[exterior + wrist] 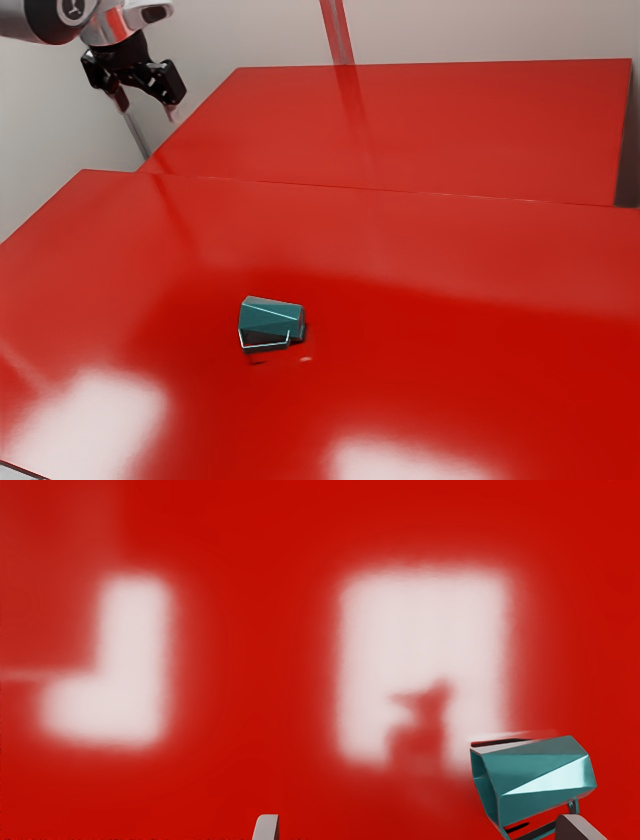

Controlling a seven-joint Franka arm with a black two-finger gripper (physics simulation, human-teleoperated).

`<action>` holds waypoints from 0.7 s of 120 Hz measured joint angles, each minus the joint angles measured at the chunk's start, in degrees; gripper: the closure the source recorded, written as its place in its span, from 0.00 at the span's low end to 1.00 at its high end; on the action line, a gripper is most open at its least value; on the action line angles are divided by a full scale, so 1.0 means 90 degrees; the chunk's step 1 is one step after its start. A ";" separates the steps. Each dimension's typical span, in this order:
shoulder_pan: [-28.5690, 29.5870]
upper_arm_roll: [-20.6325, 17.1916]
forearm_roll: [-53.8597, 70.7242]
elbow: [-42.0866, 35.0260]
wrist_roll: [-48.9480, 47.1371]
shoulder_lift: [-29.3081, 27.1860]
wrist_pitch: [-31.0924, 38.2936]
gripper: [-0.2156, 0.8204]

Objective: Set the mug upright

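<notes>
While the mug (270, 322) lies on its side on the glossy red tabletop (450, 260), the tool (147, 107) hangs well apart from it, up in the air toward the exterior view's upper left, at the end of the arm (40, 18). The tool stands wide open: in the wrist view one finger (267, 828) and the other finger (577, 828) have a broad gap between them, with red surface, part of a pale glare and much of the mug there, and it has hold of nothing. The mug is teal and faceted, with flat slanting sides, one of them catching a bright triangle of light. Its hollow mouth faces sideways rather than up, and its handle (537, 831) runs along its lower flank, partly hidden by the nearer fingertip; the mug's body appears just beyond that finger, reaching left across the right part of the gap. Soft white reflections (90, 420) spread over the tabletop, and in the wrist view one of them carries a blurred dark shape (425, 725). Past the tabletop's far edge is a second red surface (450, 120), with a pale wall (500, 30) behind it and a narrow red strip (338, 30) against that wall.
</notes>
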 joint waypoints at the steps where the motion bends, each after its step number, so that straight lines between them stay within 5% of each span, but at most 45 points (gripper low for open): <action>1: 0.0014 0.0000 -0.0002 0.0000 0.0001 0.0000 0.0000 0.21; 44: -0.0071 0.0154 -0.0320 -0.0169 0.0021 0.0018 0.0039 0.21; 62: -0.0238 0.0604 -0.1346 -0.0820 0.0011 0.0059 0.0072 0.21; 84: 0.0301 0.0756 -0.2455 -0.1693 -0.0049 0.0403 0.0397 0.21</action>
